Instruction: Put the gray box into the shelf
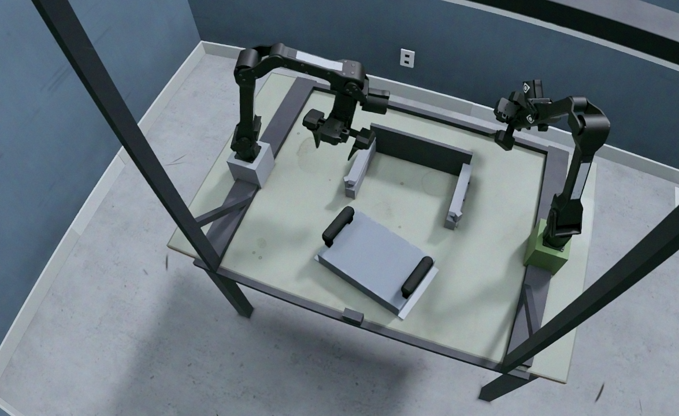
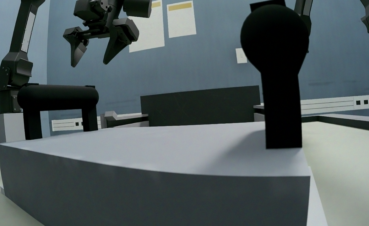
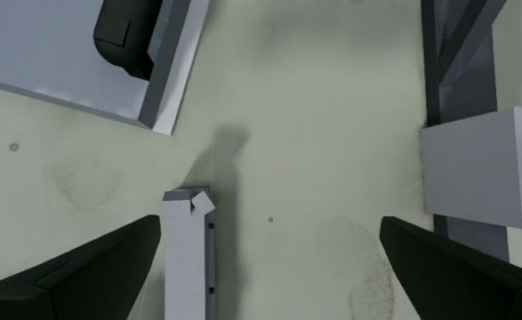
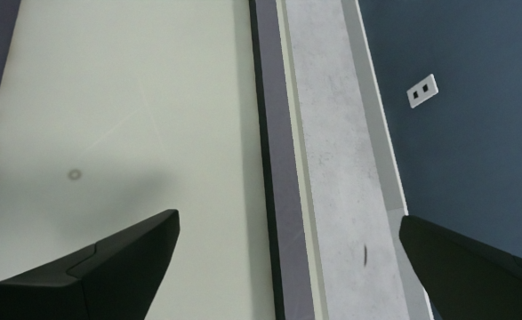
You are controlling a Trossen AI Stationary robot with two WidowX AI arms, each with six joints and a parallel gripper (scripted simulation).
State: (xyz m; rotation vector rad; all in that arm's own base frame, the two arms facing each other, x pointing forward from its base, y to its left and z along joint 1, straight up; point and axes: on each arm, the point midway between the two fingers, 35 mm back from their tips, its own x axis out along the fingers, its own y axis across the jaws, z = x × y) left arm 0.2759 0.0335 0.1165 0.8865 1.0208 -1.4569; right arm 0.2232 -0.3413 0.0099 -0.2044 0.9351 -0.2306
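Note:
The gray box [image 1: 377,257] lies flat on the table near the front edge, turned at an angle, with a black handle [image 1: 337,226] at one end and another [image 1: 417,276] at the other. It fills the front of the exterior view [image 2: 152,168]. The shelf [image 1: 408,165] stands behind it: a dark back wall [image 1: 420,148] and two gray rails [image 1: 359,167] [image 1: 459,195]. My left gripper [image 1: 335,144] is open, hovering above the left rail's front end. My right gripper [image 1: 504,135] is open, high above the table's far right edge.
The left arm stands on a white block [image 1: 250,164] and the right arm on a green block [image 1: 547,253]. Dark frame bars [image 1: 289,111] run along the table's edges. Black posts [image 1: 140,149] cross the overhead view.

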